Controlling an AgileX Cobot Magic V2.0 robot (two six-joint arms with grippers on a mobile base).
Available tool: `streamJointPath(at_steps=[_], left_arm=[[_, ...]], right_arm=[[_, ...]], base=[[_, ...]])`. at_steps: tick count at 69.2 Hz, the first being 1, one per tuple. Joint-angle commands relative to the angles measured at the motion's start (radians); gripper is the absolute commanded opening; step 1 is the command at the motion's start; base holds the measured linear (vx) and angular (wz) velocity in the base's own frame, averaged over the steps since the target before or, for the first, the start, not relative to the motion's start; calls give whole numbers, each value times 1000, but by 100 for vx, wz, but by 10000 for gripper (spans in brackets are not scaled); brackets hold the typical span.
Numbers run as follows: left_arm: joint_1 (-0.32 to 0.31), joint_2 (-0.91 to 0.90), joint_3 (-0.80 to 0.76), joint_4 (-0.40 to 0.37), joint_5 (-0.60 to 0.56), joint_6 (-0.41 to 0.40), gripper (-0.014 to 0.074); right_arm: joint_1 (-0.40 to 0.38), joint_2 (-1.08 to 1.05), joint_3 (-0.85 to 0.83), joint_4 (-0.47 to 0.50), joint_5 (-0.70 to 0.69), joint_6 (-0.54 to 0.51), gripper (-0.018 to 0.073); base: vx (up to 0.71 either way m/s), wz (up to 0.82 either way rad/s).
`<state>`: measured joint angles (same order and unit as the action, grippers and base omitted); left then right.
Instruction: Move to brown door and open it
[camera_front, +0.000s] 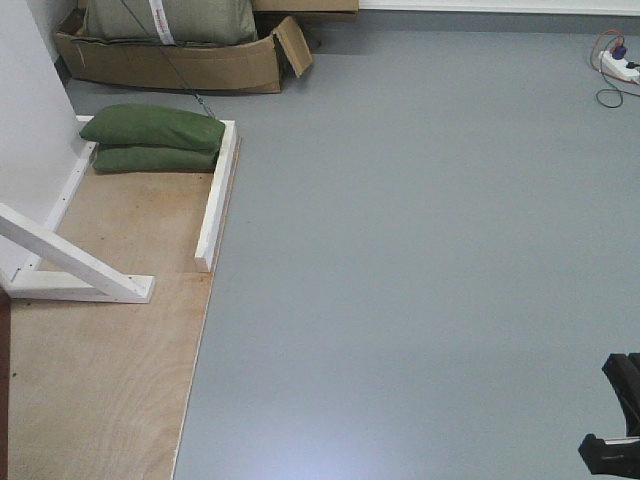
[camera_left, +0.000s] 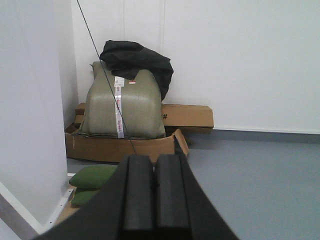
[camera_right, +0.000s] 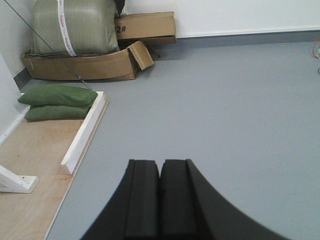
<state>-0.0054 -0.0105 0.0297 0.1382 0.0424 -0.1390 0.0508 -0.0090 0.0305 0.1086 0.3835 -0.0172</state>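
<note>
**Front view.** A thin dark reddish-brown strip ran along the lower left edge of the frame, beside the plywood base (camera_front: 100, 380). This was possibly the edge of the brown door (camera_front: 3, 400), but too little showed to be sure. No handle, panel or latch was in view. A white frame (camera_front: 215, 190) with a slanted brace stood on the plywood, and green sandbags (camera_front: 150, 128) lay in its upper left corner. Grey floor (camera_front: 420, 250) filled most of the rest. A black part of one arm showed at the lower right.

**Left wrist view.** The left pincer (camera_left: 154, 167) was clenched, pads together with nothing between them. Above it, at centre frame, a sack sat in a cardboard box (camera_left: 120, 147) against the white wall. The door was not in view.

**Right wrist view.** The right pincer (camera_right: 160, 172) was likewise clenched and empty, above bare floor. The sandbags and frame lay at the left. The door was not in view.

**Handling (judgement).**
- A full door should be heavy and rigid, and it would swing only about its hinges.
- The panel face offers no grip, so the hold should be at the handle, which first has to be found.
- The force should follow the swing arc.
</note>
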Motion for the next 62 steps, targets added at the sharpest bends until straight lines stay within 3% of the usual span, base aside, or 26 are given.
streamJointPath(at_steps=[1, 11, 20, 30, 40, 52, 62], left_arm=[[-1, -25, 15, 1, -132, -5, 17], [14, 15, -52, 2, -384, -3, 17], [55, 130, -242, 2, -568, 53, 17], [98, 230, -494, 2, -599, 145, 17], [148, 280, -702, 1, -599, 371, 17], [221, 298, -880, -19, -601, 749, 17], [274, 299, -980, -138, -622, 992, 17]], right_arm=[[-1, -16, 2, -5, -80, -11, 0], [-1, -16, 2, -5, -80, -11, 0], [-1, -16, 2, -5, -80, -11, 0], [-1, -16, 2, -5, -80, -11, 0], [-1, -16, 2, -5, -80, -11, 0], [-1, -16, 2, -5, -80, -11, 0], [-1, -16, 2, -5, -80, -11, 0]], base=[[0, 0], [0, 0], [0, 0], [0, 0], [0, 0], [0, 0], [0, 0]])
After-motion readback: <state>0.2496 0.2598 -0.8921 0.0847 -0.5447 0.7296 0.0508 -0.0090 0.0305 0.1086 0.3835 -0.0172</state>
